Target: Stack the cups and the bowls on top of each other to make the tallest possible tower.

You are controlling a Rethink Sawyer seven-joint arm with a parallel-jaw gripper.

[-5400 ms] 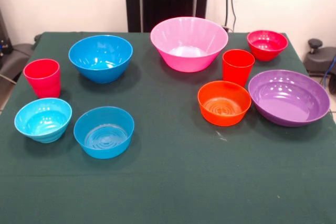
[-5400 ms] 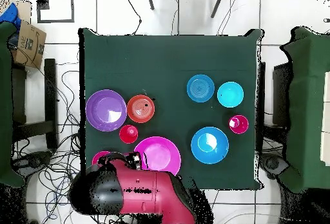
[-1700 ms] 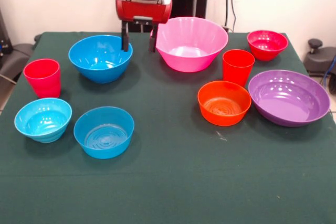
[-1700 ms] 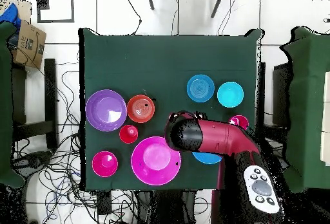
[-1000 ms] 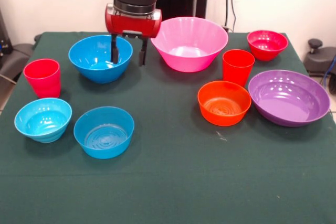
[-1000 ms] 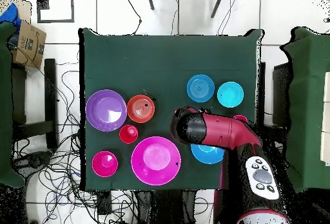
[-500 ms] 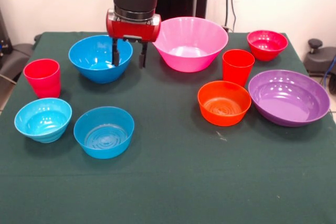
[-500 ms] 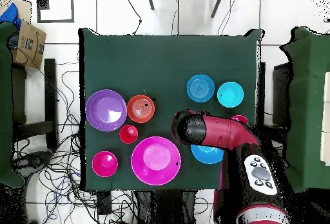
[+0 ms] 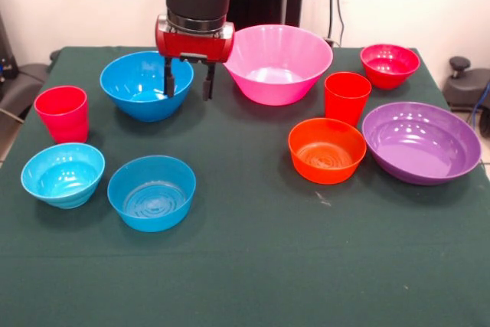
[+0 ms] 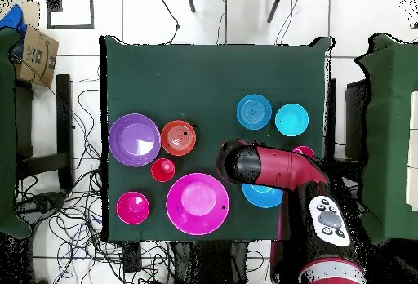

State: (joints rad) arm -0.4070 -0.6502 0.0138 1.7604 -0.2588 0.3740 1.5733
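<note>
My gripper (image 9: pixel 187 88) is open and empty, its fingers hanging in the air in front of the deep blue bowl (image 9: pixel 142 86), toward its right. The large pink bowl (image 9: pixel 276 63) stands just to its right. The pinkish-red cup (image 9: pixel 62 113), light-blue bowl (image 9: pixel 62 174) and small blue bowl (image 9: pixel 151 192) stand at the left. The orange-red cup (image 9: pixel 347 97), orange bowl (image 9: pixel 327 150), purple bowl (image 9: pixel 420 142) and small red bowl (image 9: pixel 390 64) stand at the right. All stand apart, none stacked. In the overhead view the arm (image 10: pixel 269 169) covers most of the blue bowl (image 10: pixel 263 195).
The green cloth table (image 9: pixel 253 266) has open room along its front half. Cables and a cardboard box (image 10: pixel 34 52) lie on the floor around the table.
The arm has come out from the pedestal over the table. Since 1.7 s ago my gripper has moved left, nearer the camera and lower, to above the table in front of the blue bowl. No bowl or cup has moved.
</note>
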